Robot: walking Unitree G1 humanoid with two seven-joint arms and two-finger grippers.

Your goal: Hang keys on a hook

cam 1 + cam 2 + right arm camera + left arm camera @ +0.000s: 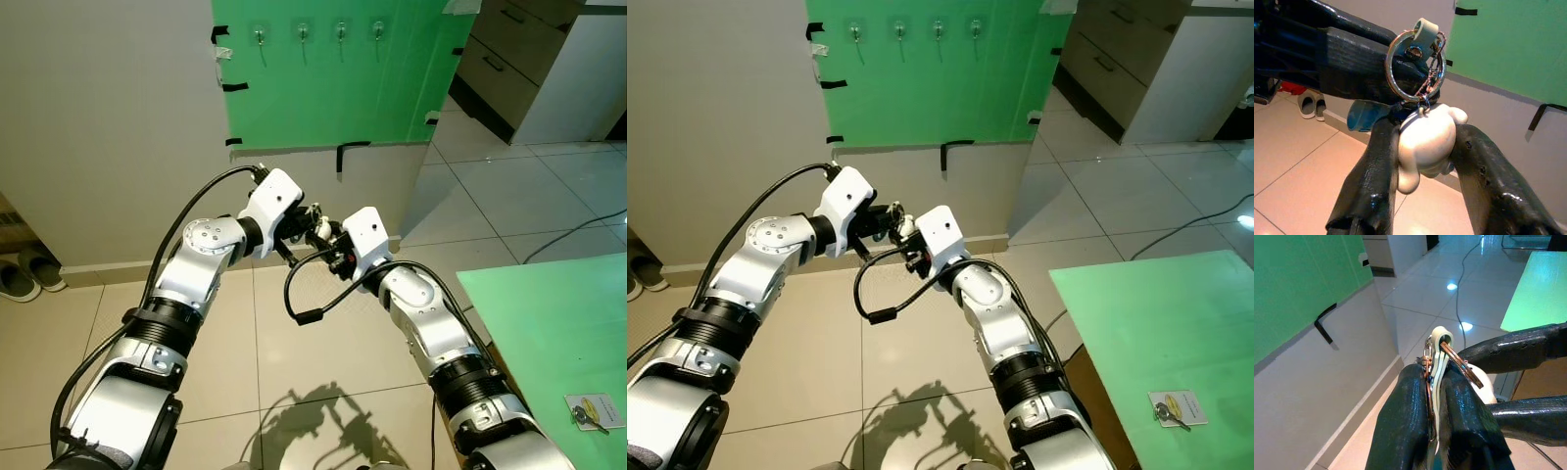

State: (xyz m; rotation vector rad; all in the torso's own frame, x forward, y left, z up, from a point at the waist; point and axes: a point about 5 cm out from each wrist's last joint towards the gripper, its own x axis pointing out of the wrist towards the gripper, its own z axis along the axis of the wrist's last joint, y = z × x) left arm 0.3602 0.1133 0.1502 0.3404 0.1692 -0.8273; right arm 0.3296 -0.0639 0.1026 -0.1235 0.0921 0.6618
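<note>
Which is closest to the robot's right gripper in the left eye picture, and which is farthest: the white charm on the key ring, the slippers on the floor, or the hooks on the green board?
From the right gripper:
1. White charm, between its fingers.
2. Hooks, up on the green board ahead.
3. Slippers, on the floor far to the robot's left.

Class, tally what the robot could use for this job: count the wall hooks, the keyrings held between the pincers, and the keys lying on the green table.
Wall hooks: 4
Keyrings with white charm: 1
Keys on green table: 1
Total: 6
</note>
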